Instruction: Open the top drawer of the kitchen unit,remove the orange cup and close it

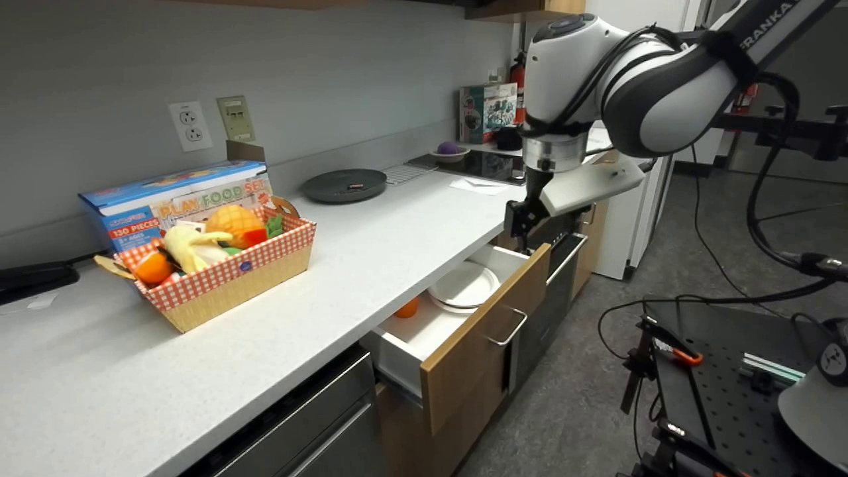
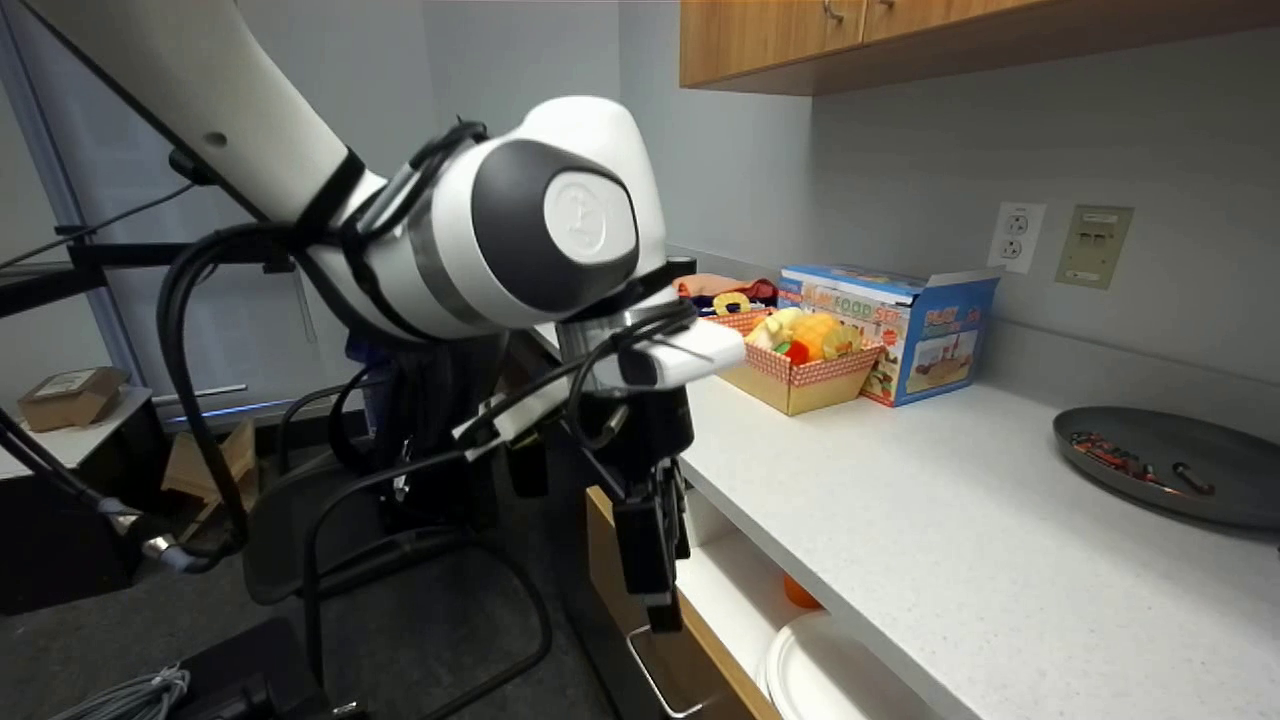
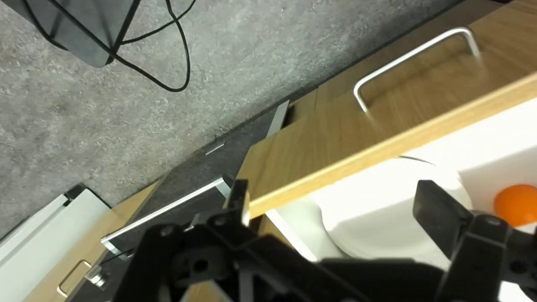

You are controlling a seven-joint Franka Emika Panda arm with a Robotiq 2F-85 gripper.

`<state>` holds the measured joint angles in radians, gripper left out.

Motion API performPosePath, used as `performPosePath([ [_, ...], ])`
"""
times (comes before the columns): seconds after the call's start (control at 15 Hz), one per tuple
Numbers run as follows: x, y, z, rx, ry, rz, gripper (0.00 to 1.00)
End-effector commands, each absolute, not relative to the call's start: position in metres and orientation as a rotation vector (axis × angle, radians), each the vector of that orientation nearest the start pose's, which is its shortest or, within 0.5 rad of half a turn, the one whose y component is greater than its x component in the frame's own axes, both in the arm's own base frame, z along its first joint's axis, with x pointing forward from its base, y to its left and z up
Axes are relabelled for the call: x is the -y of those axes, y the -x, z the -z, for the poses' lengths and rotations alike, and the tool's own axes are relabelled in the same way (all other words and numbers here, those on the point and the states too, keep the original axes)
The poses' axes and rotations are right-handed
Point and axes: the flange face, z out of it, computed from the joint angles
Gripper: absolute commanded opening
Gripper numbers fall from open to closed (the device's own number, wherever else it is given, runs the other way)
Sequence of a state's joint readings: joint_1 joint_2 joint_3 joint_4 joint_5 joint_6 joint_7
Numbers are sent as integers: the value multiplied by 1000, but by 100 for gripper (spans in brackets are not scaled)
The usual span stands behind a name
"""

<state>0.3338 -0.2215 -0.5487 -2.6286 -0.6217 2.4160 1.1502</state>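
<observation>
The top drawer (image 1: 487, 338) is pulled out, and its front and metal handle (image 1: 509, 328) show in both exterior views. The orange cup (image 1: 407, 308) lies inside near the counter edge, partly hidden by the counter. It also shows at the right edge of the wrist view (image 3: 518, 204). White plates (image 1: 464, 285) lie in the drawer beside it. My gripper (image 3: 335, 199) is open with nothing between its fingers. It hangs at the far end of the drawer front (image 1: 522, 242), with one finger by the panel's end corner and the other over the plates. Whether it touches the panel is unclear.
The white counter (image 1: 371, 258) overhangs the drawer's back. On it stand a checked basket of play food (image 1: 238, 275), a play food box (image 1: 179, 192) and a dark pan (image 1: 344, 185). An appliance with a bar handle (image 1: 566, 262) adjoins the drawer.
</observation>
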Motion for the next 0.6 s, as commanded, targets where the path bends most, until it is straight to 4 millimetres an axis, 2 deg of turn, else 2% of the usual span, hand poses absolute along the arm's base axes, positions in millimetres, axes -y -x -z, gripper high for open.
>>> performPosePath([
  [0.0, 79, -416, -344, -1357, 3036, 229, 100],
  [0.13, 79, -425, -344, -1359, 2983, 169, 100],
  [0.2, 75, -418, -341, -1372, 3004, 217, 100],
  [0.53, 76, -421, -341, -1369, 2984, 188, 100],
])
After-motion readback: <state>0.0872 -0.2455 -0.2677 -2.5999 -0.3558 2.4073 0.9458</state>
